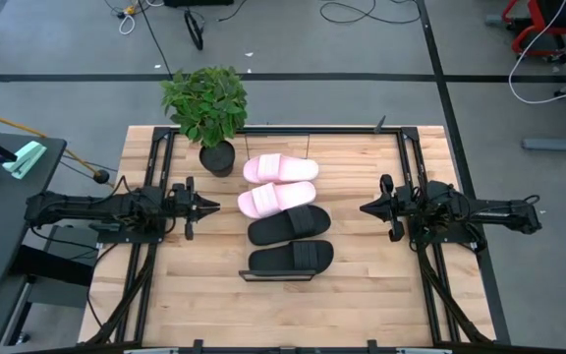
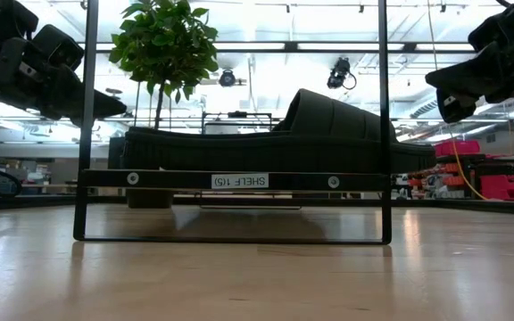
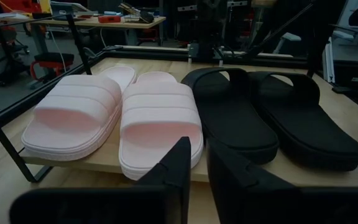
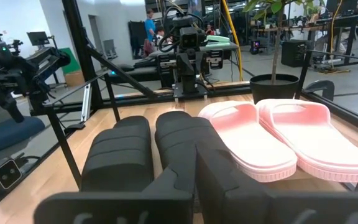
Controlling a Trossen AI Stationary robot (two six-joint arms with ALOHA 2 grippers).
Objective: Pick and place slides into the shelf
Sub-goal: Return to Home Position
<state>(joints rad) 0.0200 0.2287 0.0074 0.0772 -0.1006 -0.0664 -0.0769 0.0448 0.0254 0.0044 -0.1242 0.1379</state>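
So, big light wooden bench [image 1: 362, 295], low plank-top black-frame shelf [image 2: 168, 178] in the middle. All four are on it: pale pink foam slides [image 1: 279, 168] next to black foam slides [image 1: 289, 227], long axes running arm to arm. My left tool [image 1: 204, 206] and right tool [image 1: 366, 208] face them from opposite sides, about equally near, fingers almost touching, holding nothing.

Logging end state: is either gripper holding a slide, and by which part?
Nothing is held: left gripper and right gripper are empty, apart from the slides on the shelf.

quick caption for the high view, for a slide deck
All four on the shelf: pink slides, black slides, plant beside; left pincer and right pincer wait at either side.
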